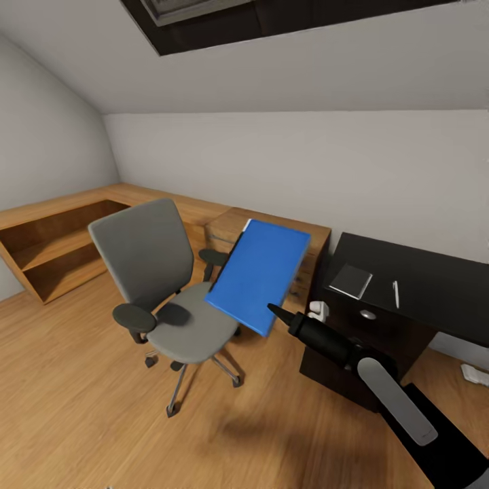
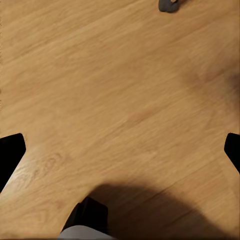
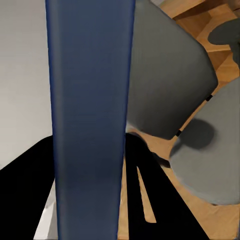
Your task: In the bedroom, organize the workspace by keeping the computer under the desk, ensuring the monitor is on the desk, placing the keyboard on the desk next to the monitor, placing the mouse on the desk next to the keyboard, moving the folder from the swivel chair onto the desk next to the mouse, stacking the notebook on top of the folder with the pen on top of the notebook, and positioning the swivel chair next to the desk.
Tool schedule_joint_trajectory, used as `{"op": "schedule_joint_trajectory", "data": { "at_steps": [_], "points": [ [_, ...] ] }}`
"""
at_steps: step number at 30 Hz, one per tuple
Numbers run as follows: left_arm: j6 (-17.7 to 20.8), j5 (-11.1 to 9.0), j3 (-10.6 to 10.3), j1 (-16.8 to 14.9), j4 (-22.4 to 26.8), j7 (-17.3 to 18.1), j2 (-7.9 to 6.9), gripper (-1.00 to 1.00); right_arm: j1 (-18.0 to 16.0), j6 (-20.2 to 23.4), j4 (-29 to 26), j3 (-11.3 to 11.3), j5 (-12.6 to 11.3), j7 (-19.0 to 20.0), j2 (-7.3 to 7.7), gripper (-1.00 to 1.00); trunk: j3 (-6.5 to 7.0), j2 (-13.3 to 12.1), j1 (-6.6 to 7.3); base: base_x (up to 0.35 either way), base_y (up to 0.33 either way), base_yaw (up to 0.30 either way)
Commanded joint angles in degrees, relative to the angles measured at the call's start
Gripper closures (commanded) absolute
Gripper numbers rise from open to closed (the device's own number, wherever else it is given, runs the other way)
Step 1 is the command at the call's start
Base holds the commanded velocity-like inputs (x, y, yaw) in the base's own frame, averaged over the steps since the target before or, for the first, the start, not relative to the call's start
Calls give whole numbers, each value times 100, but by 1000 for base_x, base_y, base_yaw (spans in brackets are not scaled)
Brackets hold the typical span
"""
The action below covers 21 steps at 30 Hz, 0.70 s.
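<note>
My right gripper (image 1: 273, 312) is shut on the lower corner of the bright-blue folder (image 1: 259, 274), which hangs tilted in the air just right of the swivel chair (image 1: 148, 252) and above its seat edge. The right wrist view has the folder (image 3: 90, 110) edge-on between my dark fingers (image 3: 150, 195), with the grey chair back (image 3: 167, 85) behind it. On the near corner of the black desk (image 1: 441, 282) lie the grey notebook (image 1: 351, 280) and the white pen (image 1: 396, 294). My left gripper (image 2: 120, 150) is open over bare plank floor.
A low wooden shelf unit (image 1: 54, 251) runs along the left wall and a light-wood chest (image 1: 227, 227) stands behind the chair. The desk's dark drawer unit (image 1: 367, 314) faces me. A chair castor (image 2: 169, 5) shows in the left wrist view. A small white object (image 1: 475, 373) lies on the floor at right.
</note>
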<state>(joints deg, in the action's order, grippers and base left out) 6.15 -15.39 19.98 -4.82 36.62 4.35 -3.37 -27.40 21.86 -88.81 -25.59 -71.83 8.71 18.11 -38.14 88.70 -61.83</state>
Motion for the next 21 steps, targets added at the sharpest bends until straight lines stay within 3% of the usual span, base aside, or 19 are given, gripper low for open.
{"op": "schedule_joint_trajectory", "data": {
  "at_steps": [1,3,10,13,21],
  "points": [
    [44,-52,24,-2,6,34,3,-100,-5,12,39,2,-28,148,6,100,14,-39,24,-25,0,-9],
    [43,-52,24,-2,4,35,4,-100,-7,11,125,8,-25,337,8,100,50,-119,68,-13,0,-5],
    [9,-52,24,-2,-105,31,9,-100,-8,10,162,27,-36,412,50,100,179,-400,221,-2,0,-23],
    [-215,-45,12,-2,-252,34,19,-100,-4,-1,162,28,-61,412,111,100,244,-520,287,0,0,-207],
    [-275,-43,6,-2,-324,33,34,-100,-5,-12,169,38,-75,411,182,100,418,-841,463,0,0,-263]
  ]
}}
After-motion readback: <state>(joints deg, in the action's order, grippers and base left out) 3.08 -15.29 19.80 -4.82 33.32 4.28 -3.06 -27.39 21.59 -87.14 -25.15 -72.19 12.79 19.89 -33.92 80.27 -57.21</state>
